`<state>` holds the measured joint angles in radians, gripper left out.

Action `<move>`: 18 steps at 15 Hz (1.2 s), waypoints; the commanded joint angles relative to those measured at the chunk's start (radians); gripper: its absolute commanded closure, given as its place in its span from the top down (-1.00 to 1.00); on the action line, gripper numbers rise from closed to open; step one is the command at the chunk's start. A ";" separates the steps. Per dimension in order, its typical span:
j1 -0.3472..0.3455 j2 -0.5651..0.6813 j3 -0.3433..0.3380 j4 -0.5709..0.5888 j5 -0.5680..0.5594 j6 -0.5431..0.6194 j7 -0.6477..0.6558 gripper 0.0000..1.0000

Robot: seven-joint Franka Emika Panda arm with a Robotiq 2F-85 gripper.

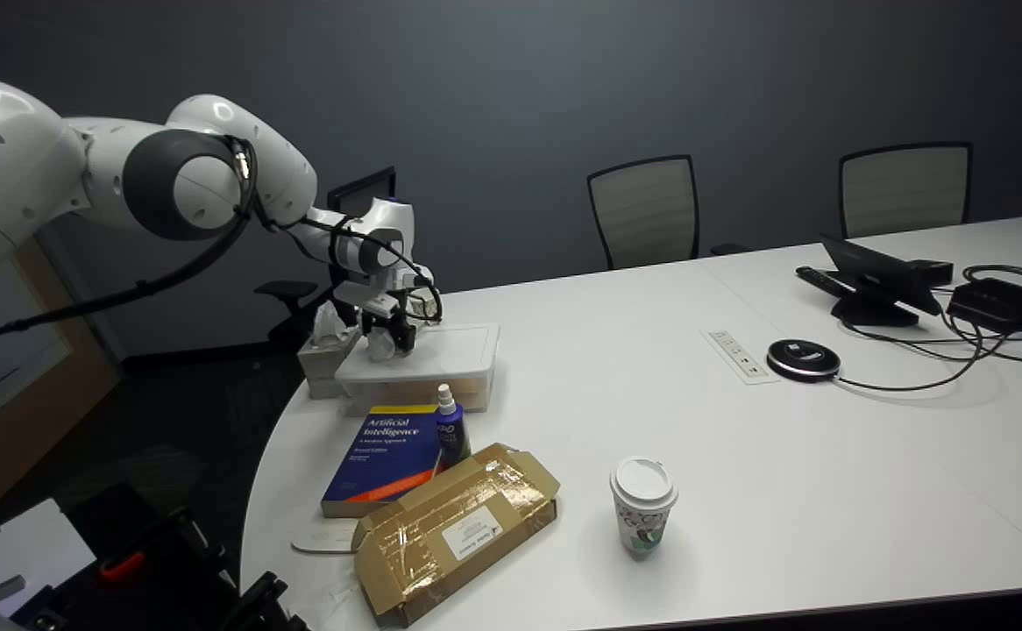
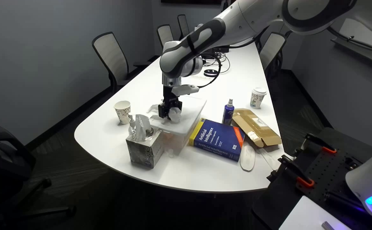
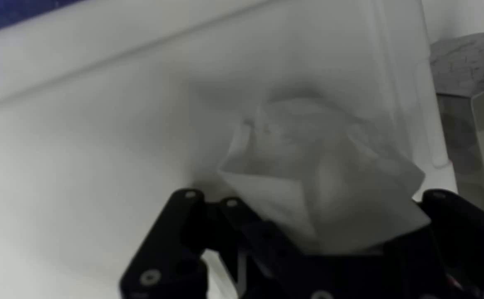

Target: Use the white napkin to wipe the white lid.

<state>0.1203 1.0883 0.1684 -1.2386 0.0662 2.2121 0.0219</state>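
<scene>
The white lid (image 2: 190,107) is flat and rectangular with rounded corners. It lies on top of a clear box on the table, and it also shows in an exterior view (image 1: 463,344) and in the wrist view (image 3: 80,166). The white napkin (image 2: 175,115) is crumpled and sticks out of my gripper (image 2: 170,110), low over the lid's end near the tissue box. In the wrist view the napkin (image 3: 329,187) covers the space between the fingers and hides the fingertips. My gripper (image 1: 399,337) appears shut on the napkin. I cannot tell how firmly the napkin presses the lid.
A tissue box (image 2: 144,148) stands right beside the lid's end, with a pump bottle (image 2: 132,124) and a paper cup (image 2: 122,111) near it. A blue book (image 1: 388,456), a spray bottle (image 1: 451,427), a cardboard box (image 1: 458,535) and a lidded cup (image 1: 642,504) stand on the other side.
</scene>
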 commanded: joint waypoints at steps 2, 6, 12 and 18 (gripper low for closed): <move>-0.008 -0.012 -0.021 0.027 0.024 -0.180 0.013 -0.94; 0.019 -0.002 -0.080 0.072 -0.007 -0.303 0.079 -0.94; 0.076 0.015 -0.139 0.071 -0.090 -0.182 0.104 -0.94; 0.098 0.003 -0.120 0.048 -0.101 0.014 0.094 -0.94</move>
<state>0.2070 1.0918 0.0400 -1.1850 -0.0338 2.1328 0.1070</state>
